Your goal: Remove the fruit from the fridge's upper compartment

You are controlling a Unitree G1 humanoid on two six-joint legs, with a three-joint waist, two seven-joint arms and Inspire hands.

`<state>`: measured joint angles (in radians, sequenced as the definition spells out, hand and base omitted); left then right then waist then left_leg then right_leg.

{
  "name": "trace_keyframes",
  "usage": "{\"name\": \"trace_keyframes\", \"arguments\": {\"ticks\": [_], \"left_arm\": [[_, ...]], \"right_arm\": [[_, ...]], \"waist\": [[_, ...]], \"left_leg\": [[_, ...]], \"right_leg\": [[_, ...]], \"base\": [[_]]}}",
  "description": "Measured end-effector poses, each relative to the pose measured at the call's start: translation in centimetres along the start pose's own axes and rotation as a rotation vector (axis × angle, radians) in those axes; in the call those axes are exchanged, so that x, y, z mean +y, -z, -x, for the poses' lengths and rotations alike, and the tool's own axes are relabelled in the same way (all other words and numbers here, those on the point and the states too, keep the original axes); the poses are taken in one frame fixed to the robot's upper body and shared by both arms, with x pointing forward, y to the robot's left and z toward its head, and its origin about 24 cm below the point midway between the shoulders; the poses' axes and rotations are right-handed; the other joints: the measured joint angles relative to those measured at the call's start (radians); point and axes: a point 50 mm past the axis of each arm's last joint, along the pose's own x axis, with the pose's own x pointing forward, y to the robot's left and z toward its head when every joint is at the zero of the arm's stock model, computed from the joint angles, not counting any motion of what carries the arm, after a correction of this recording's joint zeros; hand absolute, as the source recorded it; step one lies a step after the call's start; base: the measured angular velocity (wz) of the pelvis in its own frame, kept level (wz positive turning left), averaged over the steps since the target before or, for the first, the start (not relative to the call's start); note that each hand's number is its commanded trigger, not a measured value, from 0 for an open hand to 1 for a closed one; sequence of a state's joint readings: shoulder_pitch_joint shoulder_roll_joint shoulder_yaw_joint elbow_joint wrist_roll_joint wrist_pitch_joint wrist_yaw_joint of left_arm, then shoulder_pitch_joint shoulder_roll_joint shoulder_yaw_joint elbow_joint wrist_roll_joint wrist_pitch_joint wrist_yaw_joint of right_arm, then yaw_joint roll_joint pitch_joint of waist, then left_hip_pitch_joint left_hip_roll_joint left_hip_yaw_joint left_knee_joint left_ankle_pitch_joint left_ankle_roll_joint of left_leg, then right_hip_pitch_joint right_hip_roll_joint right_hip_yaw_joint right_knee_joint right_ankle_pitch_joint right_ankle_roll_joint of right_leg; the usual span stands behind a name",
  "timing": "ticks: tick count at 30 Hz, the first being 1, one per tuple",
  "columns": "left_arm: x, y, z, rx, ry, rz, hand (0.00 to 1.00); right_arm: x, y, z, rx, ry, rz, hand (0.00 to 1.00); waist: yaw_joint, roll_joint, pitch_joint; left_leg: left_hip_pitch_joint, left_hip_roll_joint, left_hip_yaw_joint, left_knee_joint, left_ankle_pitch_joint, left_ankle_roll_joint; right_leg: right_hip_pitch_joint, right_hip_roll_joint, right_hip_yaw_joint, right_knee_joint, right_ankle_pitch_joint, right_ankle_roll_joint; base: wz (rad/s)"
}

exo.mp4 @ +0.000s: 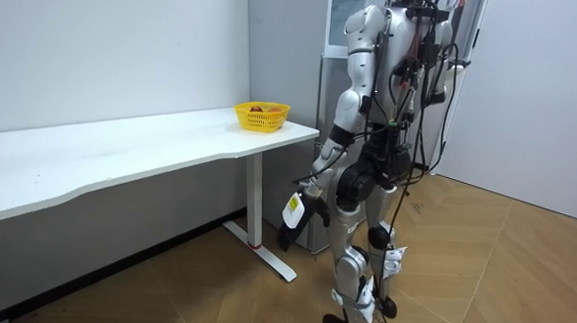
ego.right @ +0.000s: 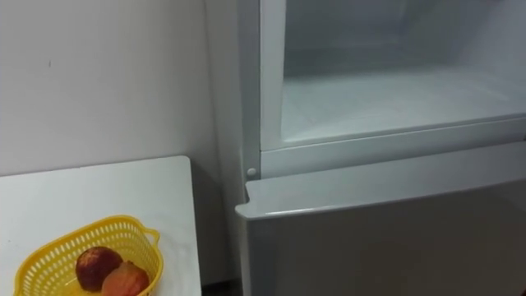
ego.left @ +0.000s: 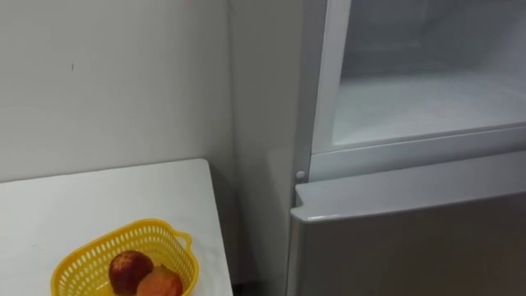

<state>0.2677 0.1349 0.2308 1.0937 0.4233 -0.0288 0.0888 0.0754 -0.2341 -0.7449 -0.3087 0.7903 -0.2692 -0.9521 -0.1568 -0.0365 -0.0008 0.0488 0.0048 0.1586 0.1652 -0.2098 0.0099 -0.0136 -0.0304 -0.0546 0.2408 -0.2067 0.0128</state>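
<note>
The fridge's upper compartment (ego.left: 427, 103) stands open in front of me, and its white shelf looks bare in the part I can see. Below it, the grey lower door (ego.left: 411, 238) is closed. In the room view I stand upright close to the fridge (exo.mp4: 340, 26), facing it. My left hand (exo.mp4: 300, 220) hangs low beside my thigh with relaxed fingers and holds nothing.
A white table (ego.left: 99, 197) stands to my left, against the wall and close to the fridge's side. On its near corner sits a yellow basket (ego.left: 123, 230) with a red apple (ego.left: 130, 270) and an orange-red fruit (ego.left: 160, 284). Wooden floor (exo.mp4: 500, 281) lies behind me.
</note>
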Motion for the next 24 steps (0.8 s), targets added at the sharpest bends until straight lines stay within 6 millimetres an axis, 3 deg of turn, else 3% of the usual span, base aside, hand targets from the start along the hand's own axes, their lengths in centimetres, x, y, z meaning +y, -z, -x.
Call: {"name": "trace_keyframes", "arguments": {"ticks": [8,14,19,24], "left_arm": [[-0.4,0.0,0.0,-0.006,0.040,0.001,0.00],[-0.3,-0.4,0.0,-0.012,0.042,-0.002,0.00],[0.3,-0.5,-0.1,-0.015,0.035,-0.016,0.00],[0.5,-0.4,0.0,-0.010,0.025,-0.027,0.00]], "right_arm": [[0.3,0.4,0.3,0.021,-0.175,0.056,0.00],[1.6,2.2,1.6,0.120,-0.385,0.101,0.00],[2.9,3.6,2.8,0.204,-0.603,0.121,0.00],[3.8,4.7,4.2,0.283,-0.799,0.125,0.00]], "waist": [[0.001,-0.011,0.0066],[0.000,-0.023,0.0049],[0.002,-0.056,0.0055],[0.027,-0.057,-0.0002]], "left_leg": [[0.015,0.001,0.004,-0.001,0.000,0.000],[0.019,0.002,0.005,0.001,0.000,0.000],[0.024,0.008,0.004,0.007,0.000,-0.001],[0.024,0.009,-0.002,0.005,-0.001,-0.001]], "right_leg": [[0.015,0.000,-0.001,-0.003,-0.003,-0.002],[0.014,-0.001,-0.001,0.000,-0.002,-0.003],[0.019,0.002,-0.003,-0.004,0.000,-0.007],[0.033,0.004,-0.011,-0.020,0.012,-0.007]], "base": [[-0.01],[0.00],[0.00],[0.03]]}}
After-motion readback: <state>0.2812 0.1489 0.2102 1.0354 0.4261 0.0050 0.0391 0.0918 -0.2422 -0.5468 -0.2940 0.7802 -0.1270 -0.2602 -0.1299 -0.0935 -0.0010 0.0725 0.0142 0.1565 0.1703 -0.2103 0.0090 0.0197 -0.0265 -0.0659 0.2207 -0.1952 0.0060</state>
